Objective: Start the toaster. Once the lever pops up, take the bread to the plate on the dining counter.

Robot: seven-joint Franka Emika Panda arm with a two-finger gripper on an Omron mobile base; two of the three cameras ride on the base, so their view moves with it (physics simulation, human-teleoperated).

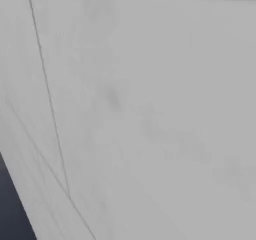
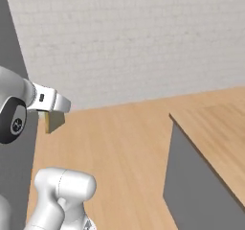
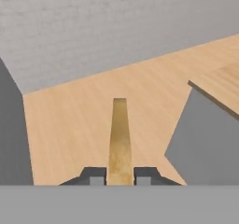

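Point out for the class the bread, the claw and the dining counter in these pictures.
bread (image 3: 120,134): hand view, on its thin tan edge, seen edge-on.
claw (image 3: 120,175): hand view, midway between the two dark fingertips.
dining counter (image 2: 225,128): right base view, on its bare wood-grain top.

The left base view sits hard against a pale grey panel (image 1: 150,109), too near to show more than faint seams and a dark strip at lower left. The right base view looks forward and down past the arm (image 2: 28,109) over a wood floor (image 2: 115,147) to a white brick wall (image 2: 134,37), with the dining counter (image 2: 215,128) at right. The hand view faces the same way from lower and nearer, sharing the floor (image 3: 70,120), the wall (image 3: 107,22) and the counter's corner (image 3: 210,139), looking edge-on along the bread (image 3: 120,139).
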